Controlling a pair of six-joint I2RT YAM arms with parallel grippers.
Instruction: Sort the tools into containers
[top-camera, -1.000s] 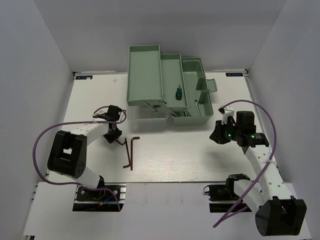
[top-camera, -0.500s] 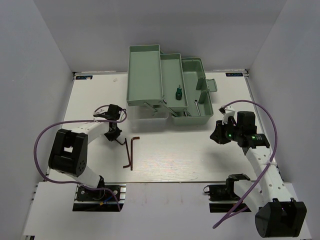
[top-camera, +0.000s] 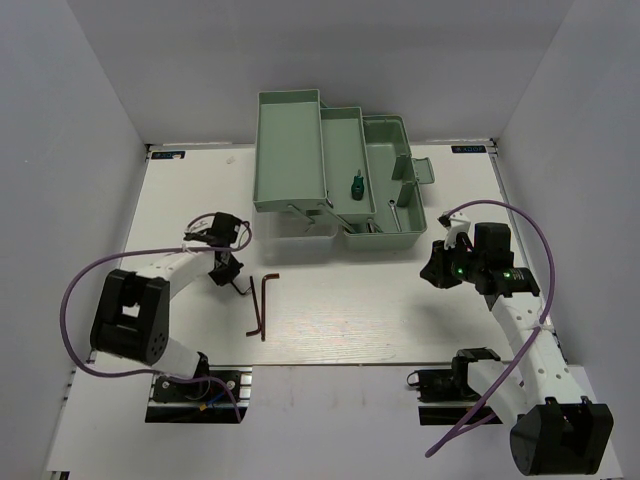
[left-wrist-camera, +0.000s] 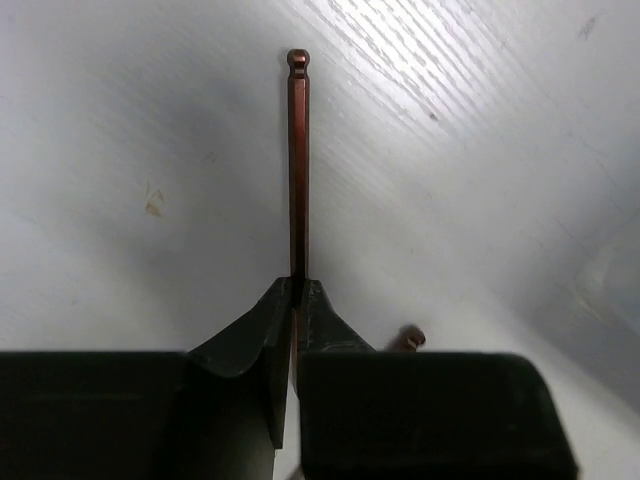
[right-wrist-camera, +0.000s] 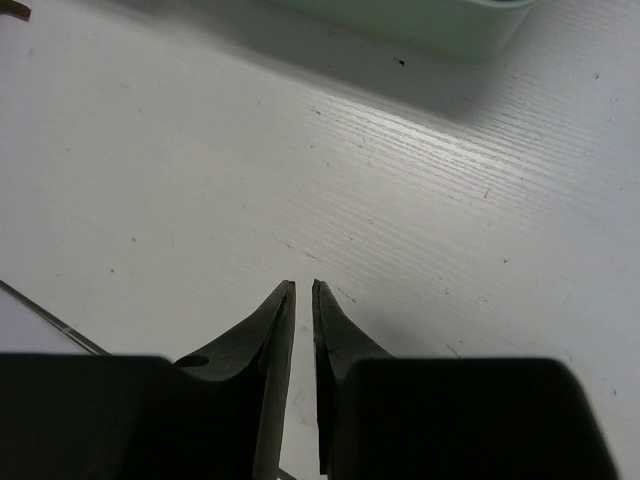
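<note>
Grip detail only from the left wrist view: left gripper (left-wrist-camera: 297, 287) clamped shut on slim reddish-brown L-shaped hex key (left-wrist-camera: 298, 170), shaft running straight out from the fingertips to a ball end over white table (left-wrist-camera: 120, 150); lifted or resting, cannot tell. From above, same left gripper (top-camera: 231, 278) just a dark lump on the table's left side, the held key a thin line too small to read. Shown from above: longer dark L-shaped hex key (top-camera: 265, 305) lying loose just right of that gripper, apart from it; pale mint-green fold-out plastic toolbox (top-camera: 290, 150) at the far middle, well apart from the left gripper, with stubby green-handled screwdriver (top-camera: 353, 185) in its middle tray. Right gripper (top-camera: 436, 266) near the toolbox's near right corner; up close, right gripper (right-wrist-camera: 303, 290) with fingers a narrow slit apart, nothing between, bare table beneath. Against a second ago: left elbow lower, forearm flatter, purple cable (top-camera: 75, 290) loop hanging lower; longer key, screwdriver and right arm unmoved.
</note>
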